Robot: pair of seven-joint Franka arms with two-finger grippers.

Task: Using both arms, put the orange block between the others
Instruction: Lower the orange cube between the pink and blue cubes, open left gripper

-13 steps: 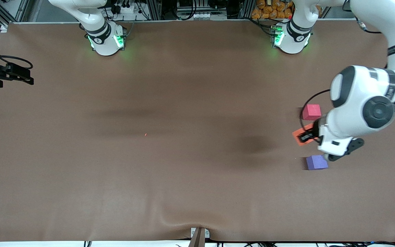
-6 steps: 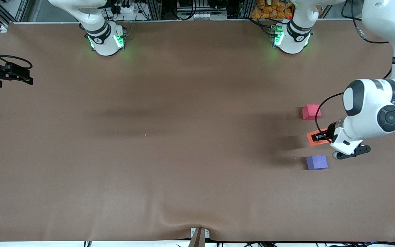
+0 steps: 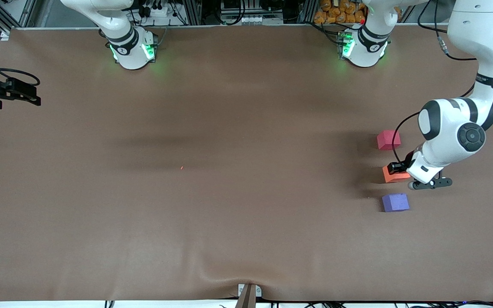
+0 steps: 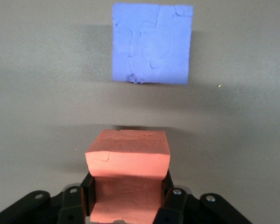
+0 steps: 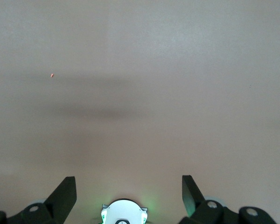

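Note:
The orange block (image 3: 391, 176) (image 4: 127, 156) sits between the black fingers (image 4: 167, 193) of my left gripper (image 3: 396, 168) (image 4: 127, 196), which is shut on it. The block hangs low over the brown table (image 3: 246, 214); I cannot tell whether it touches. It lies in the gap between the red-pink cube (image 3: 387, 140) and the purple cube (image 3: 395, 202) (image 4: 152, 43), apart from both. The purple cube is nearer the front camera. My right gripper (image 3: 38, 96) (image 5: 128, 189) waits open and empty at the right arm's end of the table.
A tiny orange speck (image 3: 182, 167) (image 5: 52, 75) lies on the table near its middle. The two green-lit arm bases (image 3: 132, 49) (image 3: 362, 47) stand along the table's edge farthest from the front camera. A small bracket (image 3: 248, 293) sits at the nearest edge.
The left arm has carried the orange block lower and toward its own end of the table, into line between the two cubes. The right arm has barely moved.

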